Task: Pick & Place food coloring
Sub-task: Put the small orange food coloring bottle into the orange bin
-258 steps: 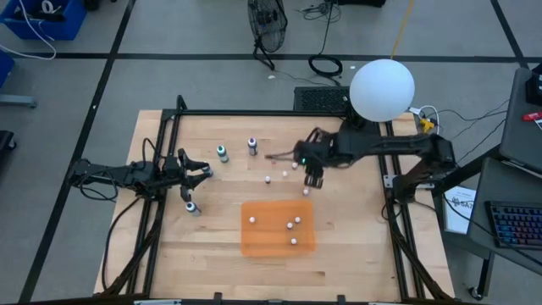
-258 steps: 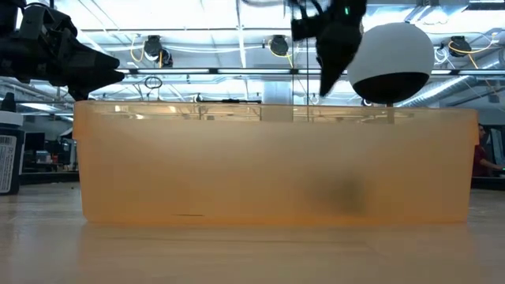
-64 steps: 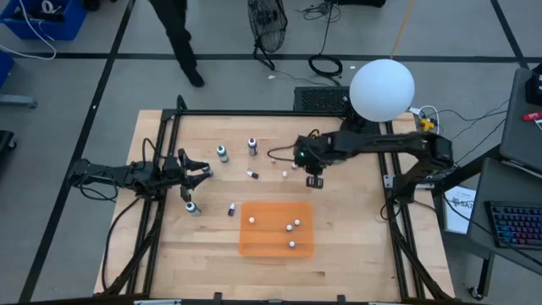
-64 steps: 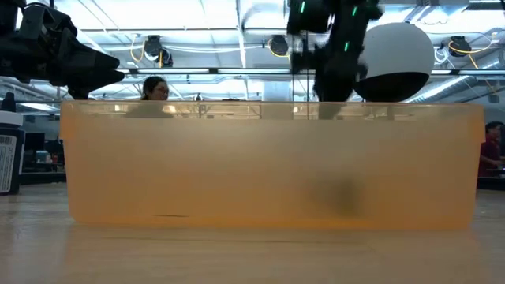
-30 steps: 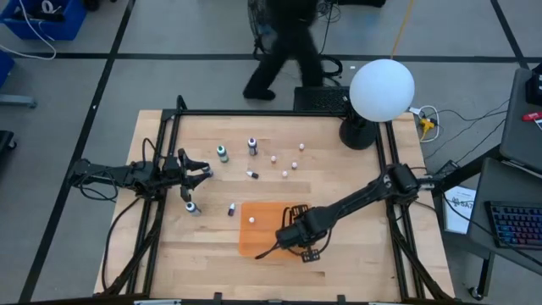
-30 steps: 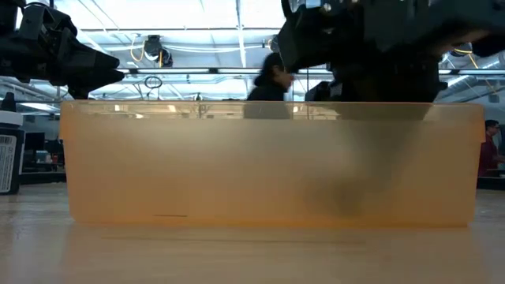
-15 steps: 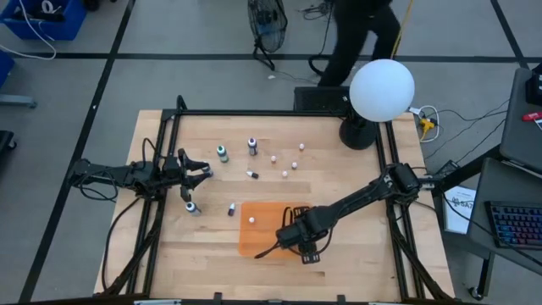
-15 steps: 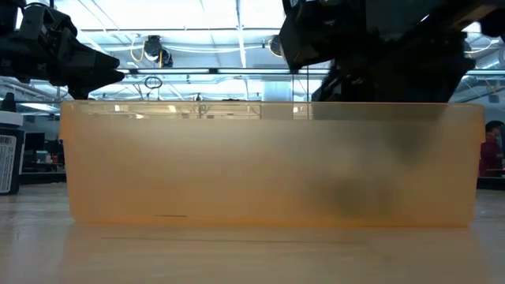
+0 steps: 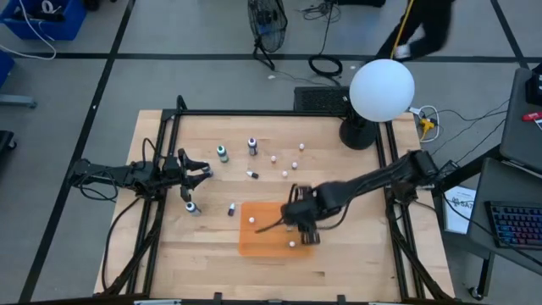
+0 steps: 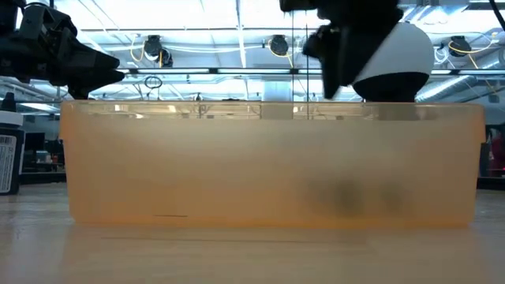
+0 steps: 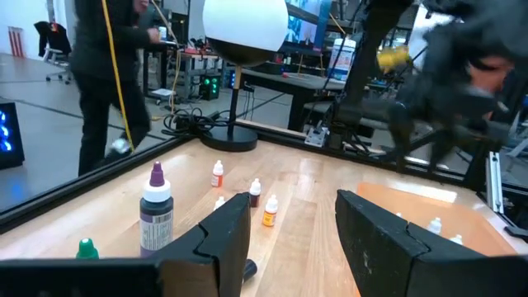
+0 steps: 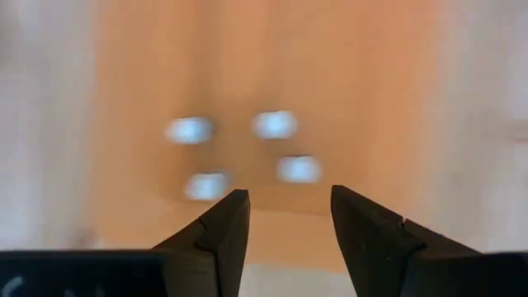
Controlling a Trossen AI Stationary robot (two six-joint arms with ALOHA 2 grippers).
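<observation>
Small food coloring bottles stand on the wooden table: a teal one (image 9: 222, 152), a purple one (image 9: 252, 146) (image 11: 157, 206), and several tiny white-capped ones (image 9: 285, 173) (image 11: 270, 210). Several more white-capped bottles (image 12: 275, 124) (image 9: 252, 219) sit on the floor of the orange bin (image 9: 246, 246). My right gripper (image 9: 305, 233) (image 12: 285, 206) hangs open above the bin, pointing steeply down, with nothing between its fingers. My left gripper (image 9: 203, 169) (image 11: 293, 214) waits open at the table's left, level, pointing across at the bottles.
A lamp with a white globe (image 9: 381, 89) stands at the far right corner. Two dark little bottles (image 9: 251, 174) (image 9: 230, 209) lie on their sides between the left gripper and the bin. In the low view the bin's translucent wall (image 10: 268, 166) fills the foreground.
My right gripper has come down a little and moved toward the table's near edge, to over the bin. A person has walked to the right behind the table's far edge.
</observation>
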